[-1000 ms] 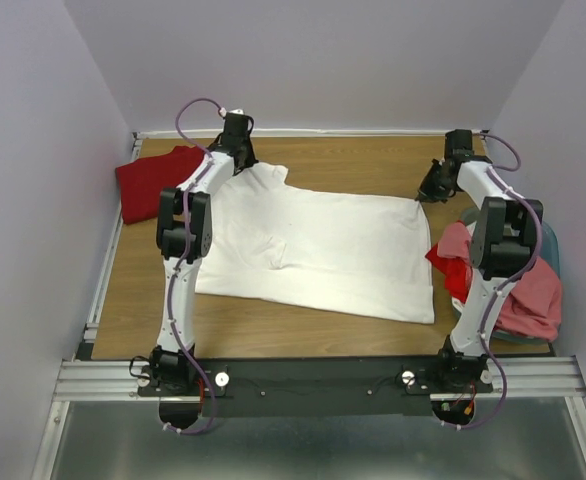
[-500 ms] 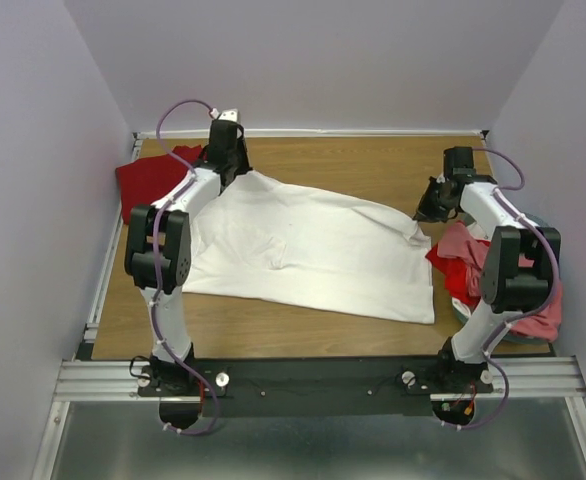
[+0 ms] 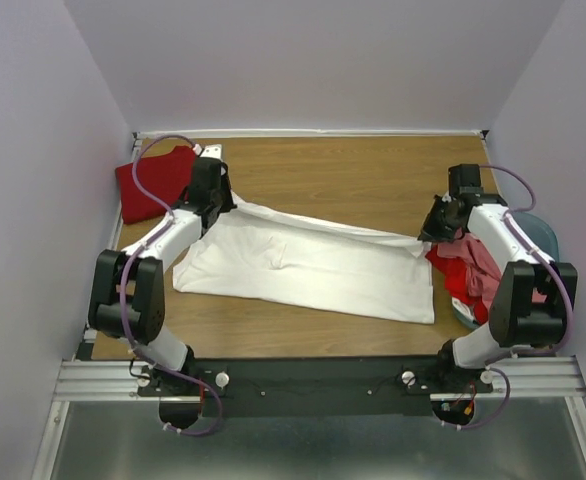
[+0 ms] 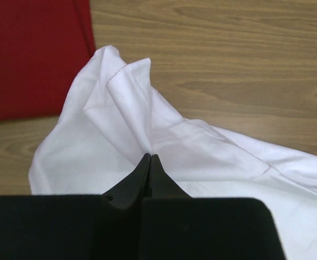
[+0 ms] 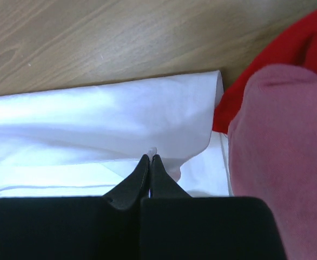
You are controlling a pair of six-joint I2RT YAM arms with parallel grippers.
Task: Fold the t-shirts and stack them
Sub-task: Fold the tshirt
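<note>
A large white t-shirt (image 3: pixel 313 268) lies across the wooden table, its far edge lifted and drawn toward the near side. My left gripper (image 3: pixel 220 205) is shut on its far left corner; cloth (image 4: pixel 147 130) bunches at the closed tips (image 4: pixel 150 157). At the far right corner, my right gripper (image 3: pixel 425 235) is shut on the white hem (image 5: pixel 153 151). A dark red t-shirt (image 3: pixel 153 180) lies flat at the far left, also seen as red cloth (image 4: pixel 34 54) in the left wrist view. Red (image 3: pixel 453 270) and pink (image 5: pixel 283 151) t-shirts are heaped at the right.
A teal bin (image 3: pixel 541 235) sits at the table's right edge under the heap of shirts. Pale walls close in on three sides. A metal rail (image 3: pixel 323 375) carrying the arm bases runs along the near edge. Bare wood (image 3: pixel 353 175) shows behind the white shirt.
Both grippers have pulled the white shirt's far edge toward the near side, folding it over itself. The left arm swung down and left; the right arm drew back alongside the heap.
</note>
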